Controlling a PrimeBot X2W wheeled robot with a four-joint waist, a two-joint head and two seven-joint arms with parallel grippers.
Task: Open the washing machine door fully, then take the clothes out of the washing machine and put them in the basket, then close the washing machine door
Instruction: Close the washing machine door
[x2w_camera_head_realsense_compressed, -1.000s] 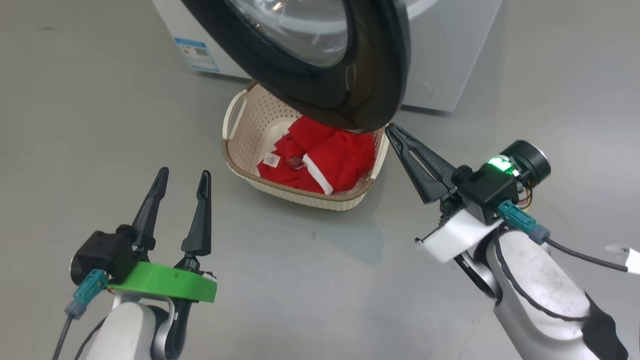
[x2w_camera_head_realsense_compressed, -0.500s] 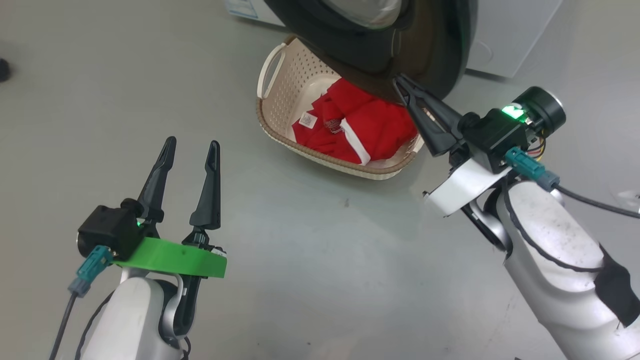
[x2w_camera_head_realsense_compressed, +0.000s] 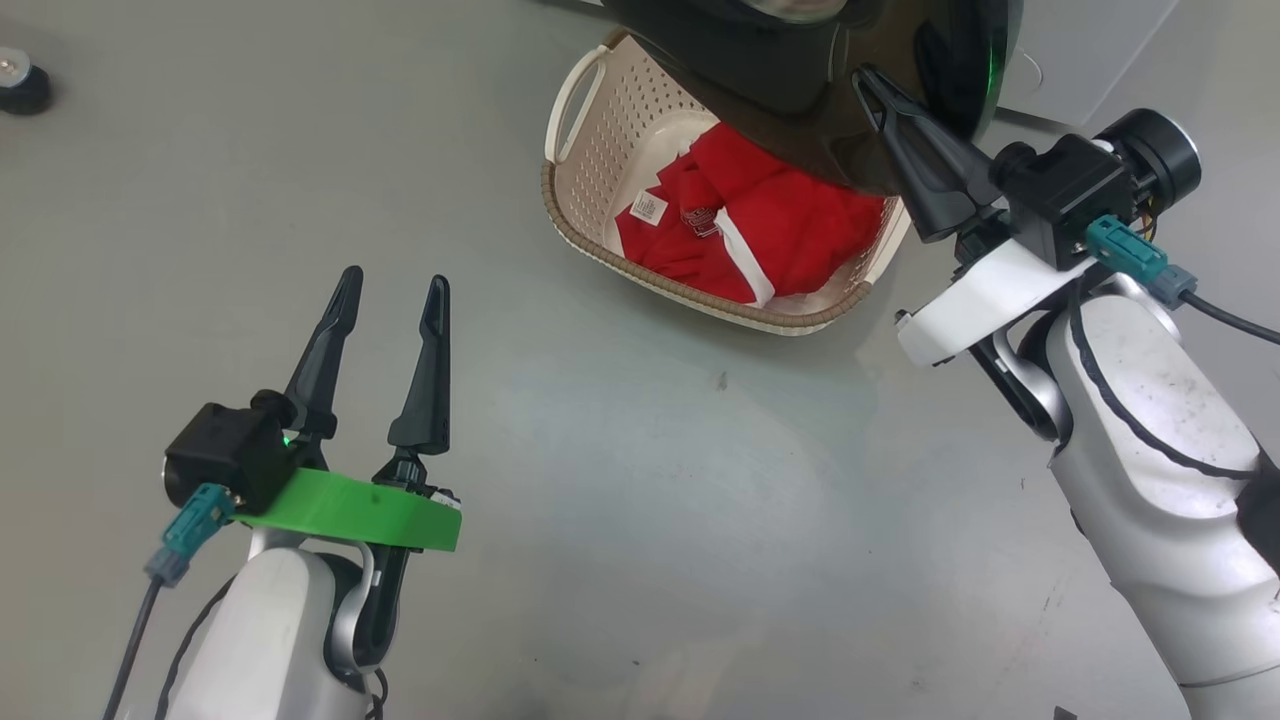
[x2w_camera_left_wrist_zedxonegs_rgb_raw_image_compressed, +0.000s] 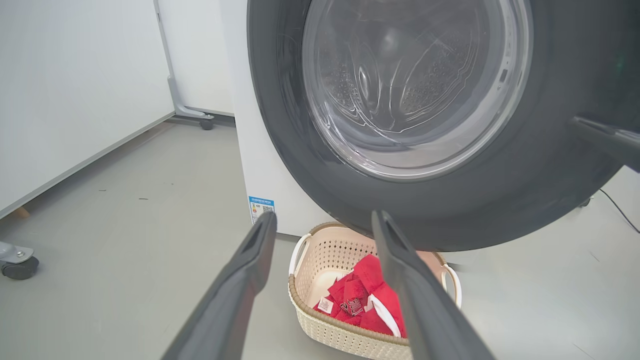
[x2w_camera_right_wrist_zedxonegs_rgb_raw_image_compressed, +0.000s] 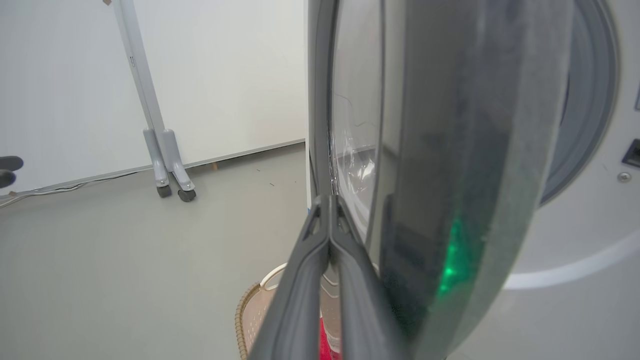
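The washing machine door (x2w_camera_head_realsense_compressed: 800, 100) is overhanging the basket's (x2w_camera_head_realsense_compressed: 700, 300) far side, barring access from above there; its near side, over the red clothes (x2w_camera_head_realsense_compressed: 800, 230), is lying open. The right gripper (x2w_camera_head_realsense_compressed: 864, 74), fingers pressed together, is crowding the door's rim. Bare floor (x2w_camera_head_realsense_compressed: 620, 480) is lying free around the spread-fingered left gripper (x2w_camera_head_realsense_compressed: 392, 292).

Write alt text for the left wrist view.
A big black washer door with a clear window stands open over a cream basket holding red clothes. The open left tool rises from the bottom edge, one finger left of the basket, the other in front of it.
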